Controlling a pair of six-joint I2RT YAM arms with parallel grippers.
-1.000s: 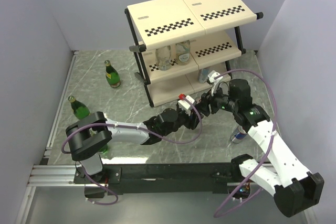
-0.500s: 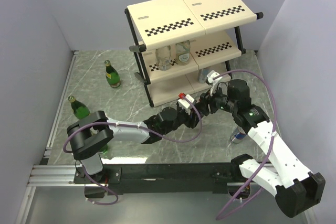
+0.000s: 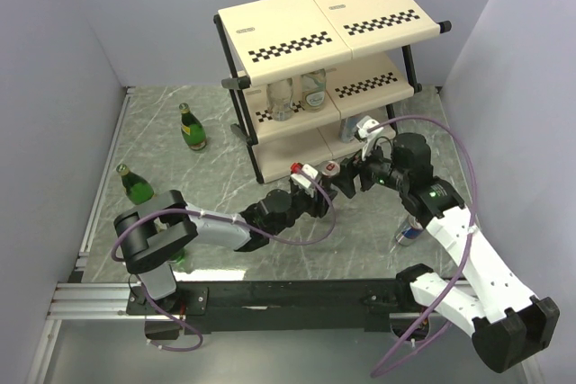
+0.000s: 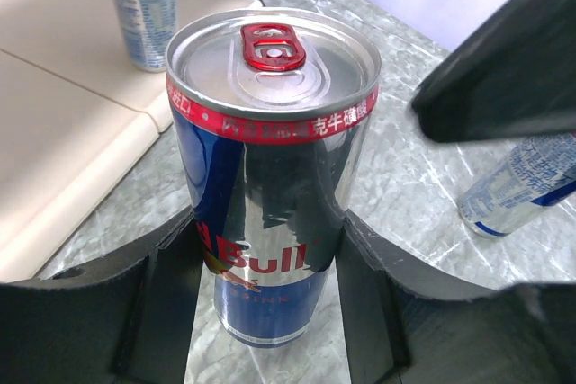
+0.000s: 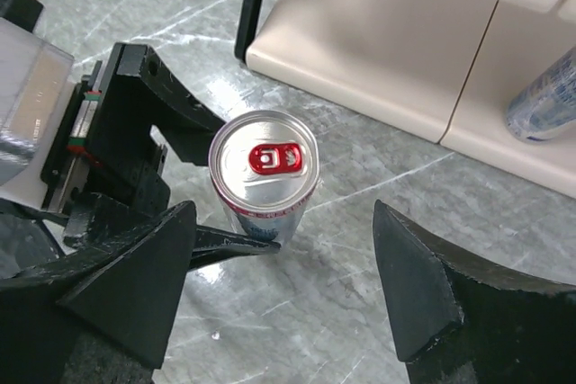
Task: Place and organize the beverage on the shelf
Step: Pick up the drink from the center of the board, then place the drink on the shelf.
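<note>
Top view: the shelf (image 3: pixel 297 29) stands at the back with clear bottles (image 3: pixel 313 92) on its middle tier. Green bottles (image 3: pixel 191 128) stand out left on the marble table (image 3: pixel 225 177). One can (image 3: pixel 331 169) is just in front of the bottom tier, between both arms.

Left wrist: the left gripper (image 4: pixel 270 299) is clamped on that can, upright, fingers touching both sides. A second can (image 4: pixel 139 6) is on the bottom panel and a third can (image 4: pixel 517 188) is on the table.

Right wrist: the right gripper (image 5: pixel 283 285) has its jaws spread wide and grasps nothing, clear of the can.
</note>
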